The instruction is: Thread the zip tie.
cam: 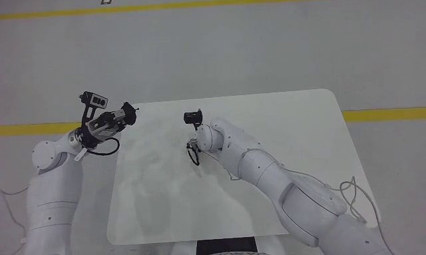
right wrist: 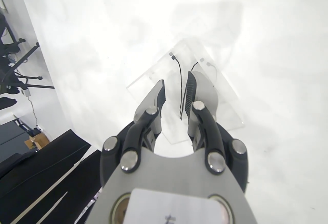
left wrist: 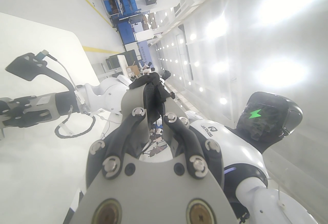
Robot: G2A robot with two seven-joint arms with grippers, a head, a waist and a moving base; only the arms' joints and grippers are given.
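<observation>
Zip tie, thin and black, lies on a clear plate on the white table. The right gripper hovers just above it, fingers apart on either side. The left gripper, fingers pressed together, hangs by the table's far left corner.

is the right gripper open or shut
Open. The right gripper has its fingers apart, with the black zip tie showing in the gap between them.
</observation>
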